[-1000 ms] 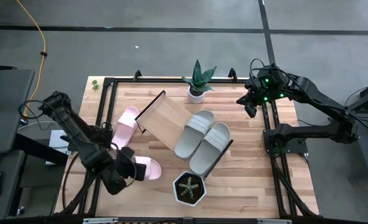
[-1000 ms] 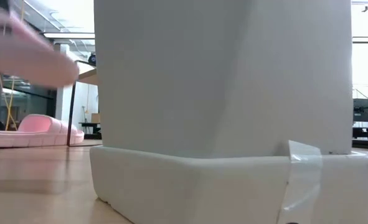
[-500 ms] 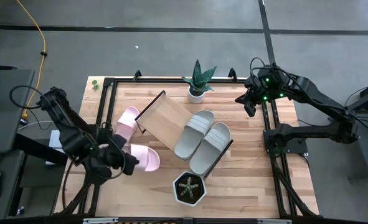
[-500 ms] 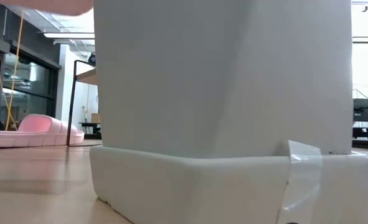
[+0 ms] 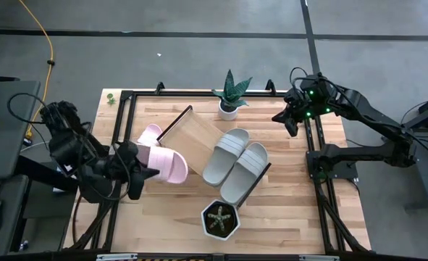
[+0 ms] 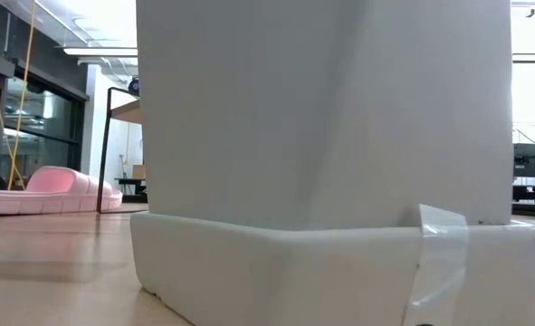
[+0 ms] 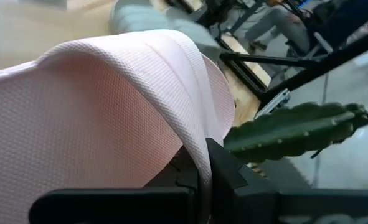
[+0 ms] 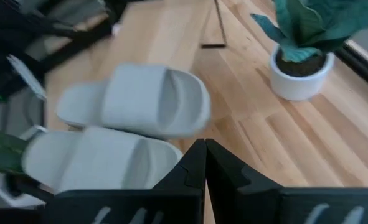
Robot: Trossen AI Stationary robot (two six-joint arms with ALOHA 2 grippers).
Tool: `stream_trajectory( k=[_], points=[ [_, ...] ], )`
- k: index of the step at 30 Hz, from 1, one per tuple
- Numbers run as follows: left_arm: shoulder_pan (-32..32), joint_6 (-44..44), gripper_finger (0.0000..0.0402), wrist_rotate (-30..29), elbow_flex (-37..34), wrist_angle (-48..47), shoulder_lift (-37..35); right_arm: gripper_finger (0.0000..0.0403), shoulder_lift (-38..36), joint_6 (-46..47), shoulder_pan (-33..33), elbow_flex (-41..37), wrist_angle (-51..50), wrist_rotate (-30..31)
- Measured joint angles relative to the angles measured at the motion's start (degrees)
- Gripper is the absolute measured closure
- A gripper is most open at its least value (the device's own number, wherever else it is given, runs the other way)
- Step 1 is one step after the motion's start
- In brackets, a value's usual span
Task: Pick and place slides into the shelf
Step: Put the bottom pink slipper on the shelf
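Observation:
One pale pink slide (image 5: 167,165) sits in my shut left gripper (image 5: 141,174), above the table's left part, just near of the shelf. Its ribbed strap (image 7: 109,106) fills the left wrist view. The second pink slide (image 5: 150,137) (image 6: 54,188) lies sole-down on the table beside the shelf's left end. The shelf (image 5: 194,136), a light board with black end frames, stands askew mid-table. Two grey-beige slides (image 5: 226,155) (image 5: 245,170) (image 8: 149,102) lie side by side on its right half. My right gripper (image 5: 289,125) (image 8: 204,163) hangs shut near the far right corner. My left gripper holds the pink slide by its wide strap, the fingers (image 7: 216,169) meeting at the strap's edge (image 7: 198,155). It comes from the table's left, slanting down. The slide is lifted clear of the table and reaches from the fingers toward the shelf.
A snake plant in a white pot (image 5: 229,100) (image 8: 301,68) stands at the far edge. A cactus pot (image 5: 219,220) stands near the near edge; it fills most of the low view (image 6: 321,136). Black frame rails (image 5: 311,156) run along the table's sides.
My left gripper has risen and moved toward the far edge and the shelf, carrying the pink slide. The slide has gone from near the cactus pot to beside the shelf's near-left corner, rising out of the top of the low view.

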Motion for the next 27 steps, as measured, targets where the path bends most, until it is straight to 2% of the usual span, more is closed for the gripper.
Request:
stream_trajectory(
  k=[5, 15, 20, 27],
  points=[
    [6.0, 12.5, 0.04, 5.3, 1.6, 0.4, 0.0, 0.0402, 0.0, 3.3, 0.0, 0.0, 5.7, -5.0],
    [19.8, 35.3, 0.04, 22.8, 2.0, 7.3, 0.1, 0.0399, 0.7, 12.4, 0.0, 0.0, 18.2, -12.9],
    [26.0, 42.3, 0.0399, 32.1, 2.0, 7.3, 0.8, 0.0365, 3.7, 17.8, 0.0, 0.0, 25.2, -18.3],
    [33.7, 50.3, 0.0399, 40.5, 2.0, 6.1, 1.0, 0.0314, 9.3, 19.3, 0.0, 0.0, 29.0, -20.5]
  ],
)
